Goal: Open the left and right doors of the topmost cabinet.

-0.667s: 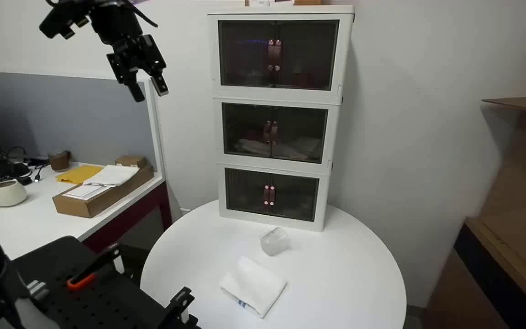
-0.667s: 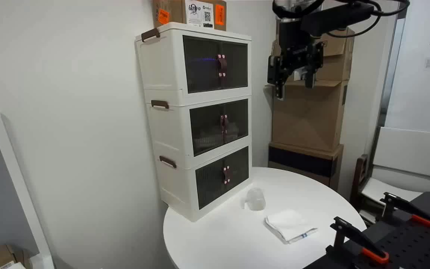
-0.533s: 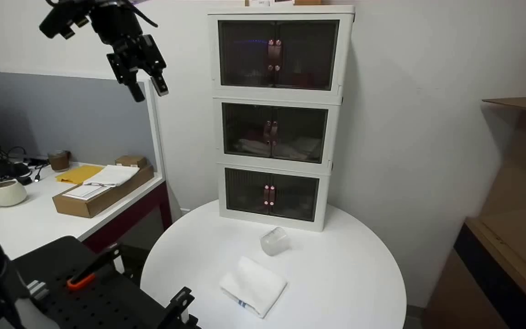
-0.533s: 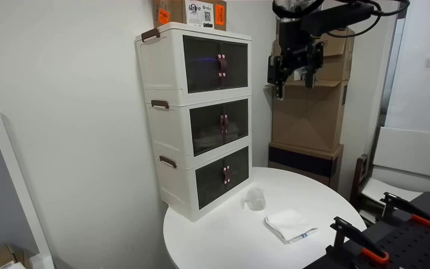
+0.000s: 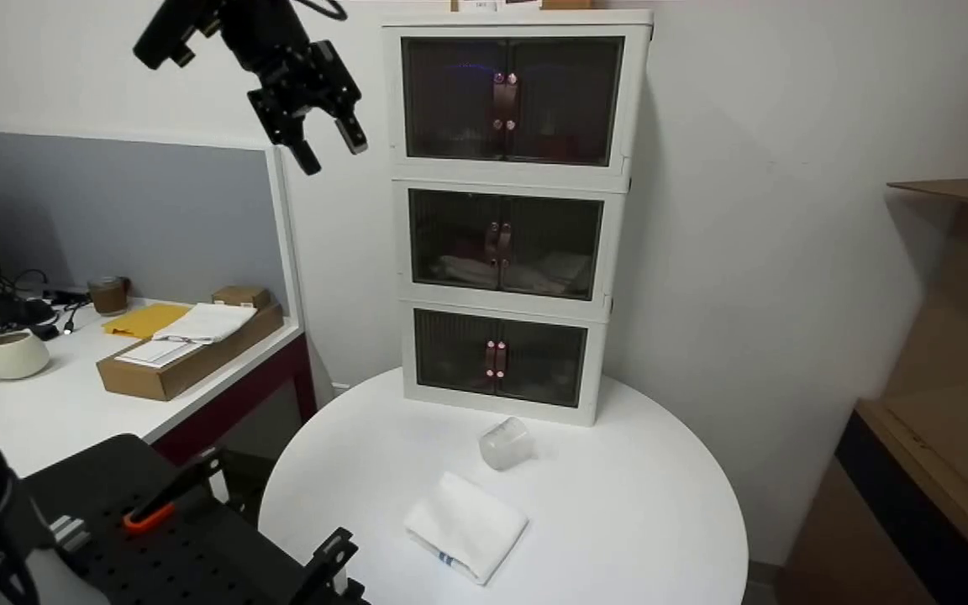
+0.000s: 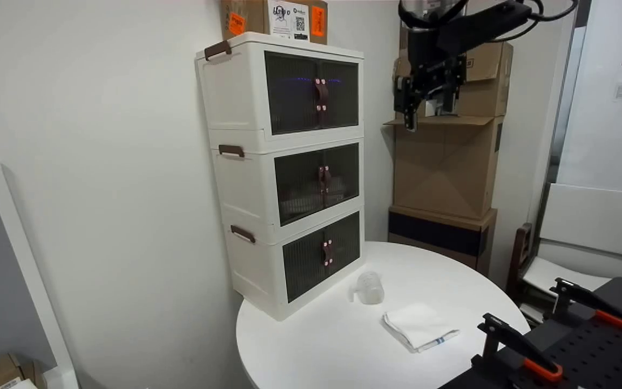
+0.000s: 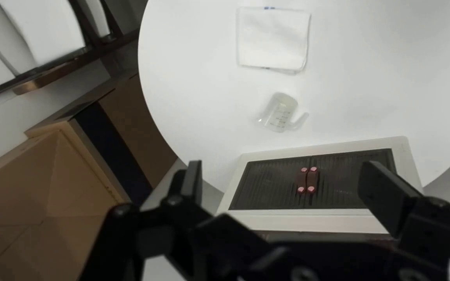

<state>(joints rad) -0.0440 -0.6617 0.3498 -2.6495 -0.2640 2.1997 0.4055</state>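
The topmost cabinet point(image 5: 513, 174) is the upper white box of a three-tier stack, seen in both exterior views. Its left door point(image 5: 449, 109) and right door point(image 5: 572, 109), dark and see-through, are closed flush, their brown handles point(image 6: 320, 96) side by side at the middle seam. In front of the stack and apart from it hangs my gripper point(image 5: 332, 153), its fingers pointing down. Its jaws stand wide apart in the wrist view, with nothing held between them. That view shows the lowest tier's doors point(image 7: 272, 183) beyond the fingers; the topmost doors are out of sight there.
The stack stands on a round white table point(image 5: 635, 504) with a clear measuring cup point(image 6: 370, 288) lying on its side and a folded white cloth point(image 5: 467, 527). Cardboard boxes point(image 6: 443, 167) rise beside the table. A box point(image 6: 276, 21) sits on the stack's top.
My gripper has moved up and nearer to the cabinet stack, its jaws still apart. The doors and the things on the table have stayed as they were.
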